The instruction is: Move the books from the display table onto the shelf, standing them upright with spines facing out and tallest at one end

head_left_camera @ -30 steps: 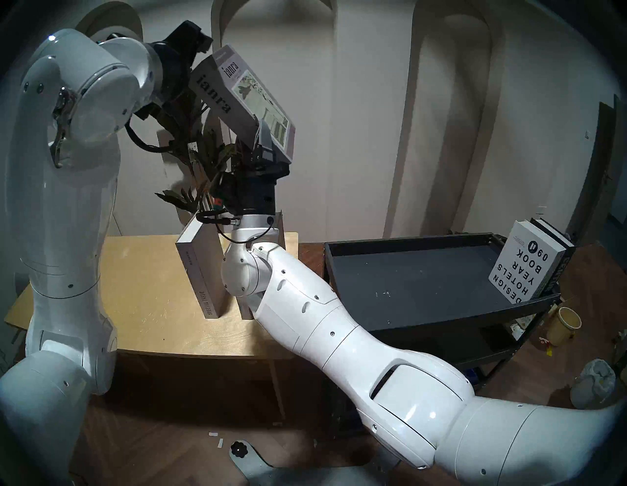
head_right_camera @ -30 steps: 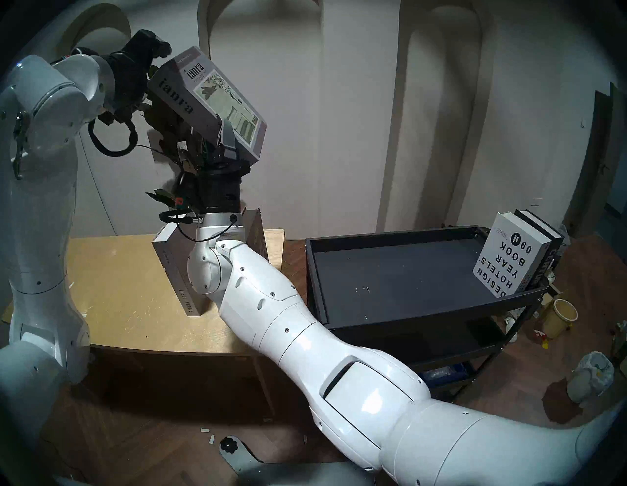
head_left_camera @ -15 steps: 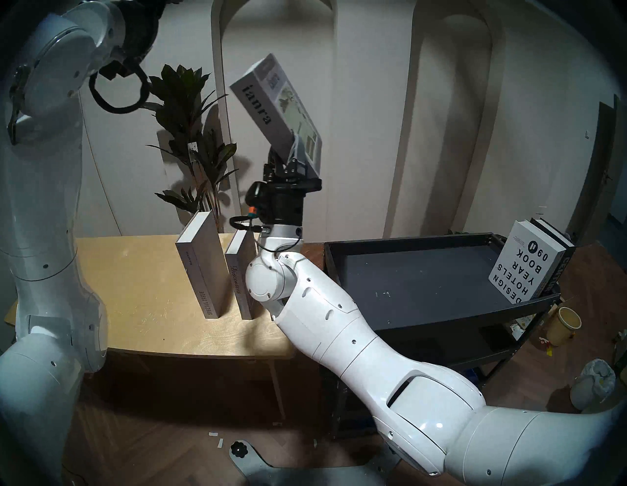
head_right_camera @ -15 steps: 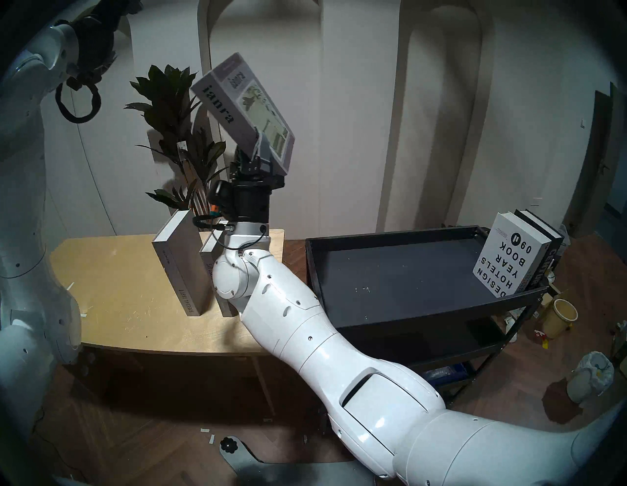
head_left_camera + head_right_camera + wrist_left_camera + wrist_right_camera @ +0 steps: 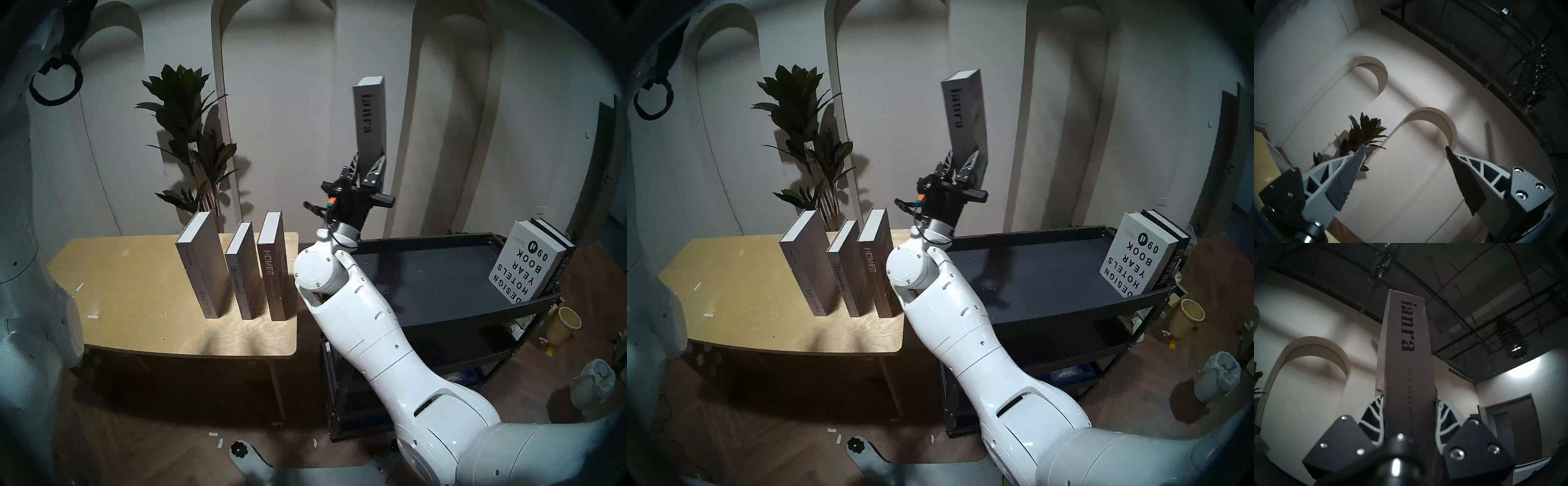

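Note:
My right gripper (image 5: 369,159) is shut on the lower end of a grey book with "ianra" on its spine (image 5: 369,115). It holds the book upright in the air, spine toward me, above the left end of the shelf's top tray (image 5: 441,281). The right wrist view shows the fingers (image 5: 1442,409) clamping the book (image 5: 1407,344). A white "DESIGN HOTELS YEARBOOK" (image 5: 524,261) and a black "CENTURY" (image 5: 556,268) lean at the tray's right end. "SPECIAL ISSUE" (image 5: 200,268), "Discontent" (image 5: 242,271) and "HOMES" (image 5: 273,268) stand on the display table (image 5: 135,288). My left gripper (image 5: 1405,147) is open and empty, facing the wall.
A tall potted plant (image 5: 190,135) stands behind the table. The rack has lower tiers (image 5: 475,346). A yellow bucket (image 5: 565,325) and a lined bin (image 5: 593,383) sit on the floor to the right. My left arm (image 5: 20,305) fills the left edge.
My left gripper drew up and left out of the head views. My right arm swung the "ianra" book right and turned it upright over the shelf.

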